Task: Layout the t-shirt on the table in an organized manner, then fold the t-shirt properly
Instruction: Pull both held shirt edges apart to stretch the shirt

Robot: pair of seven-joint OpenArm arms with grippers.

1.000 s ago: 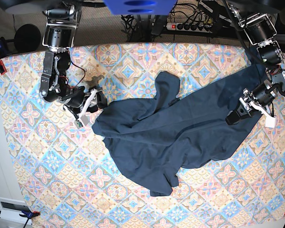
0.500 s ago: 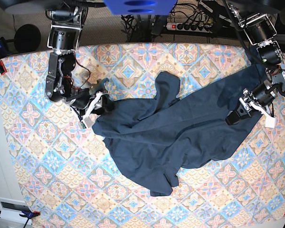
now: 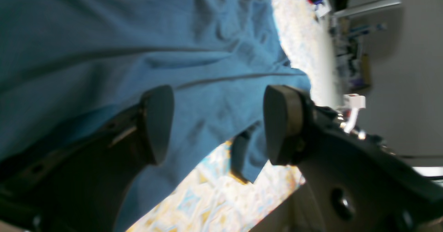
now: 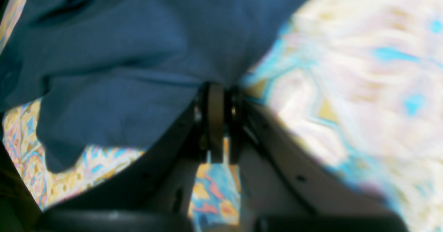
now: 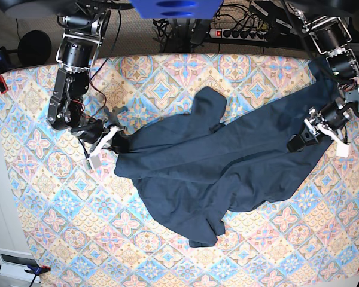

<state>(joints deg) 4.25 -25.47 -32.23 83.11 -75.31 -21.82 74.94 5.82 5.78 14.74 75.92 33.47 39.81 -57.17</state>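
Two claws sit at opposite ends of the dark navy-blue soft fabric t-shirt [image 5: 227,161], which lies rumpled across the middle of my pastel diamond-tiled bench [image 5: 48,197]. My right claw [image 4: 218,97] is pinched closed on a bunched edge of the shirt. My left claw [image 3: 214,124] gapes wide over the other end, gripping nothing.

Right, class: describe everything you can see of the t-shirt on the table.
The t-shirt is plain dark navy, soft and creased, lying crumpled rather than flat across the patterned table. One lobe points toward the table's far edge, another toward the near edge. The right gripper is shut on its edge at the base view's left. The left gripper stands open over its other end.
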